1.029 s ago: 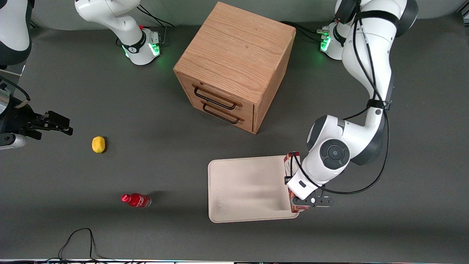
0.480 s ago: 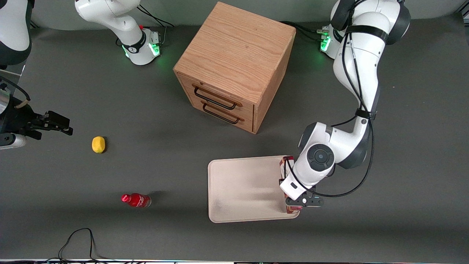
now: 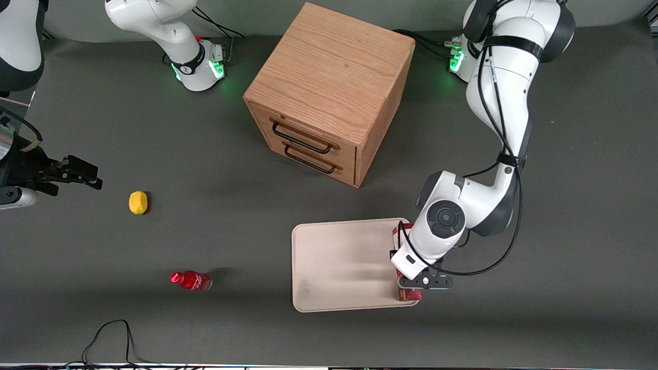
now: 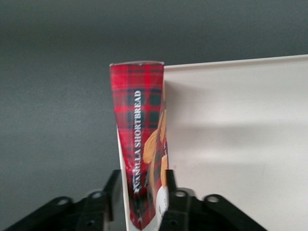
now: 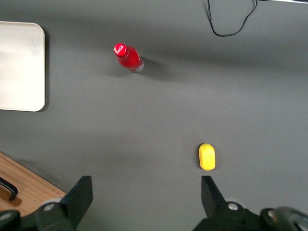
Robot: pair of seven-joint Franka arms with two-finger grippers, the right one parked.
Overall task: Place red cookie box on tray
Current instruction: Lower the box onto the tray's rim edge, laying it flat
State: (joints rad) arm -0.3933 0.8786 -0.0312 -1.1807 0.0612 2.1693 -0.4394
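Observation:
The red cookie box (image 4: pixel 139 125), tartan-patterned with cookie pictures, stands on a narrow edge between the fingers of my left gripper (image 4: pixel 143 180), which is opening. Seen from the front, the gripper (image 3: pixel 411 281) is letting go of the box (image 3: pixel 409 295) along the rim of the cream-white tray (image 3: pixel 339 262) at the working arm's end. The arm's wrist covers most of the box. In the wrist view the box lines up with the tray (image 4: pixel 231 134) rim. Whether it rests on the tray I cannot tell.
A wooden two-drawer cabinet (image 3: pixel 329 92) stands farther from the front camera than the tray. A small red bottle (image 3: pixel 191 280) and a yellow lemon (image 3: pixel 138 202) lie toward the parked arm's end. A black cable (image 3: pixel 113 334) loops at the table's near edge.
My left gripper has lowered the box a short way at the tray's rim and is now opening. The last half second shows little movement.

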